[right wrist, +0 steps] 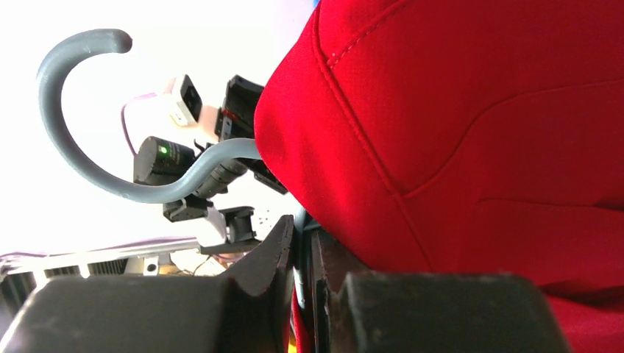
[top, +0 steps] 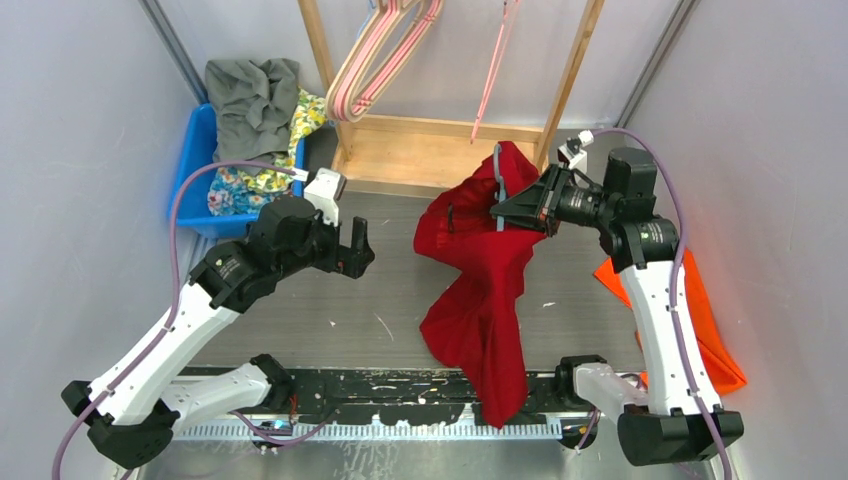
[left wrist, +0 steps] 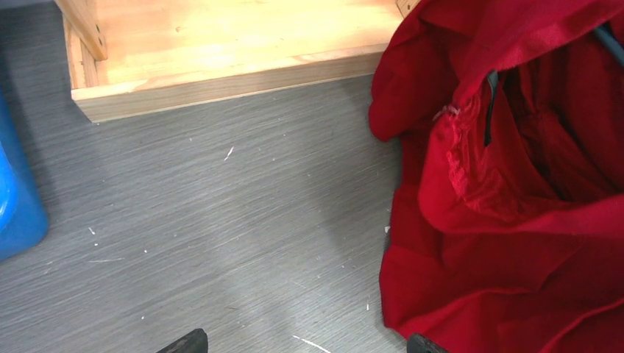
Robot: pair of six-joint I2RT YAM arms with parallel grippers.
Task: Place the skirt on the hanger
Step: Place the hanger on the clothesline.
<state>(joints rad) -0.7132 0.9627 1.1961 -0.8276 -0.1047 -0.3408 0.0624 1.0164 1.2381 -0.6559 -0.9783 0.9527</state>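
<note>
- the skirt (top: 478,290) is bright red and all crumpled, bunched up top with a long fold trailing down to the near edge of the surface (top: 330,310)
- stitched seams show up close, and there's a gathered waistband
- it's draped over a grey hanger (right wrist: 70,140), just in front of the wooden rack (top: 430,155)
- right fingers (right wrist: 283,246) are clenched on that hanger, cloth right against them
- left fingers (top: 366,262) are spread wide and empty, off to the skirt's left

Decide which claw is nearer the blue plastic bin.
Left. The left claw hangs beside the blue plastic bin; the right claw is far across, gripping the grey hanger under the red skirt.
</note>
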